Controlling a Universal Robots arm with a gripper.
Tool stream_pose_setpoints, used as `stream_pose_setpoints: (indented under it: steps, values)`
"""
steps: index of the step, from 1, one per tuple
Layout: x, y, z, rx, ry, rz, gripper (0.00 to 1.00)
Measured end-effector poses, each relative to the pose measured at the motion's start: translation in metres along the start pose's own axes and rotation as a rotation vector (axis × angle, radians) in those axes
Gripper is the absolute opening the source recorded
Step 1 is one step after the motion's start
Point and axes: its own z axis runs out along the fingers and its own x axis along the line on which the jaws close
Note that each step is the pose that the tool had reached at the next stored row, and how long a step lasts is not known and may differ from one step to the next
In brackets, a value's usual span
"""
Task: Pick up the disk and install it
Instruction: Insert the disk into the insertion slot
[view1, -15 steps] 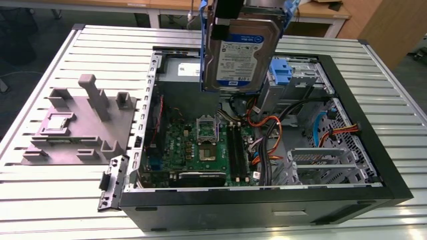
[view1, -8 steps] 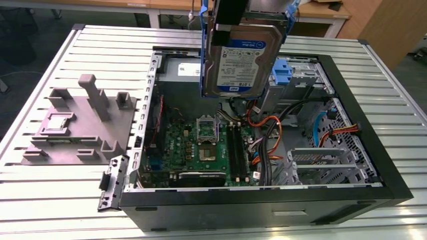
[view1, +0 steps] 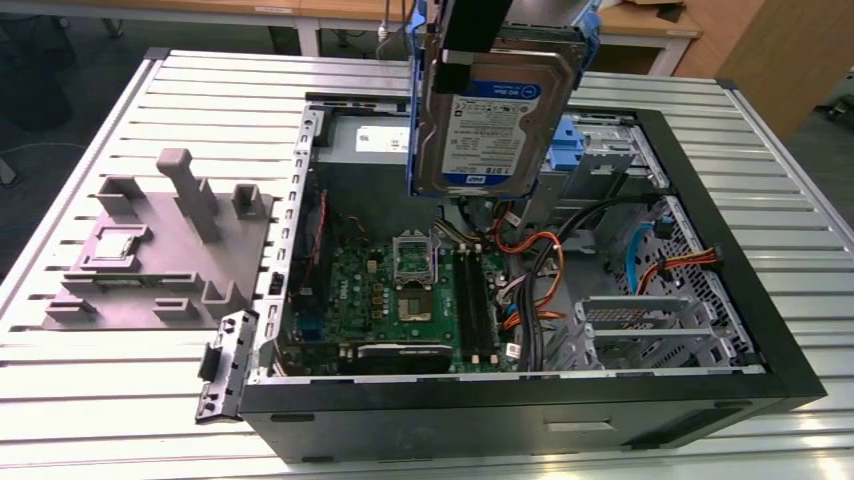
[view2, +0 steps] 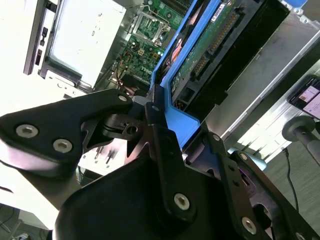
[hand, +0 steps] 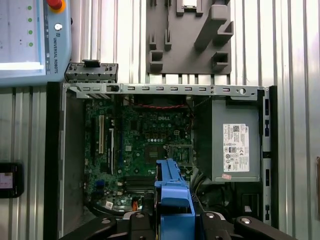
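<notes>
So the claw (view2: 159, 117) is clamped tight on the blue rail of the disk (view1: 491, 120), which hangs on edge above the open computer case (view1: 787, 340), lifted over its rim with free air all round and the motherboard (view1: 400, 290) wide open underneath. The exterior view gives you the disk's label face, while the second wrist view gets its circuit-board side and connector edge. The first wrist view looks straight down into the case, with the power supply (hand: 235, 145) in one corner and a grey fixture block (hand: 190, 35) on the desk (hand: 290, 50) just outside the case wall.
</notes>
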Motion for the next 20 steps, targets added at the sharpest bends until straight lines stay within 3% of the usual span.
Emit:
stream_pose_setpoints:
  steps: [6, 15, 20]
  values:
    - [-0.0001, -0.0052, -0.0002, -0.0002, 0.0000, 0.000, 0.37]
    - [0.0009, -0.0053, -0.0003, -0.0002, 0.0000, 0.000, 0.37]
    - [0.0057, -0.0054, -0.0004, -0.0003, 0.0000, 0.000, 0.37]
